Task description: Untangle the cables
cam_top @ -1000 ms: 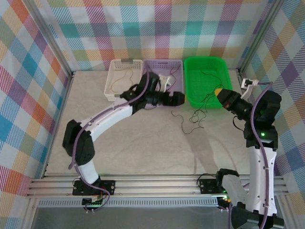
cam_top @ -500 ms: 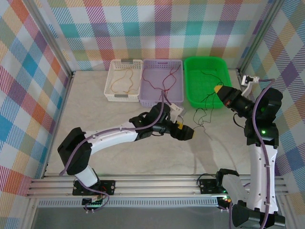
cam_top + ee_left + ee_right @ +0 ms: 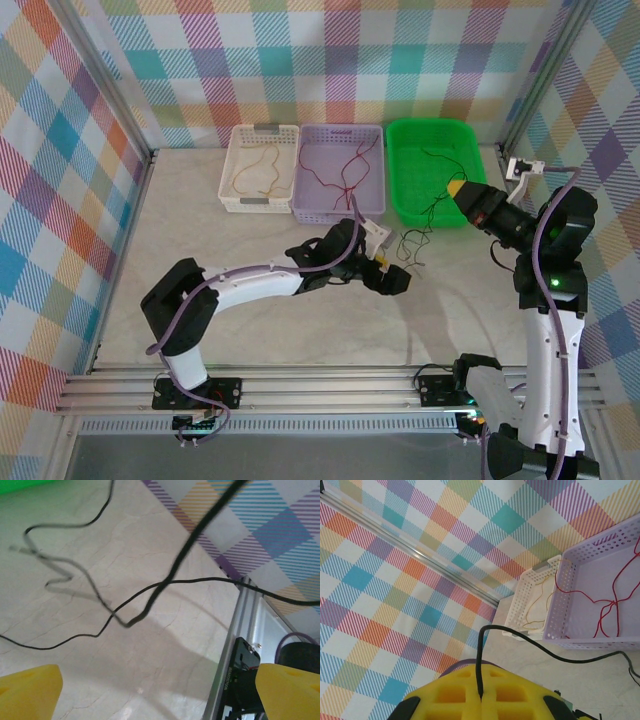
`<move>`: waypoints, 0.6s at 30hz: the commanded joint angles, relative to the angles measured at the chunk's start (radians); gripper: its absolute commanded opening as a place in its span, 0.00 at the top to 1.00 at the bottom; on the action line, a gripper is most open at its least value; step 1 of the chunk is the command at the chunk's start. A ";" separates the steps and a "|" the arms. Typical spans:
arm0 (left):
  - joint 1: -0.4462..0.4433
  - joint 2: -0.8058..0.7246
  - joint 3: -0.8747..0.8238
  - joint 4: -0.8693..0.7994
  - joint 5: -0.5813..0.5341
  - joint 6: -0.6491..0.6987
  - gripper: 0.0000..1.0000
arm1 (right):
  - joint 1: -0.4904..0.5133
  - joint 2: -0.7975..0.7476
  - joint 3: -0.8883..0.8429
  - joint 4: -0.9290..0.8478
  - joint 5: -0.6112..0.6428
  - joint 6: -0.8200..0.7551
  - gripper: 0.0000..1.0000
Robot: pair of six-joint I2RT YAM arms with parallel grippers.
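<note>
A loose tangle of black cables (image 3: pixel 412 246) lies on the table in front of the green basket (image 3: pixel 404 212), with one strand rising to my right gripper (image 3: pixel 458 190). The right gripper (image 3: pixel 481 698) is shut on that black cable (image 3: pixel 520 636), which leaves between its yellow fingers (image 3: pixel 455 690). My left gripper (image 3: pixel 392 277) hovers low over the table just left of the tangle, open and holding nothing. In the left wrist view, black cables (image 3: pixel 125 622) curl on the table ahead of the wide-apart yellow fingertips (image 3: pixel 30 690). Red cables (image 3: pixel 345 165) lie in the lilac basket (image 3: pixel 303 190), yellow-orange cables (image 3: pixel 258 170) in the white basket (image 3: pixel 230 185).
The three baskets stand side by side along the back wall. A metal frame rail (image 3: pixel 242 630) runs along the table edge, with plaid walls at the back, left and right. Open table surface (image 3: pixel 250 320) stretches to the left and front of the left arm.
The left arm swung from the lilac basket down toward the black tangle and its jaws widened. The right gripper stayed where it was, still pinching the black cable.
</note>
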 commanded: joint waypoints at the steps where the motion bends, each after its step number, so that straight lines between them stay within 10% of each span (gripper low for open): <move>1: -0.022 -0.070 -0.038 0.134 0.071 -0.006 0.00 | 0.010 -0.005 0.005 0.054 -0.021 0.018 1.00; 18: -0.075 -0.024 0.025 0.215 -0.103 -0.170 0.00 | 0.069 -0.017 -0.022 0.056 0.017 0.015 1.00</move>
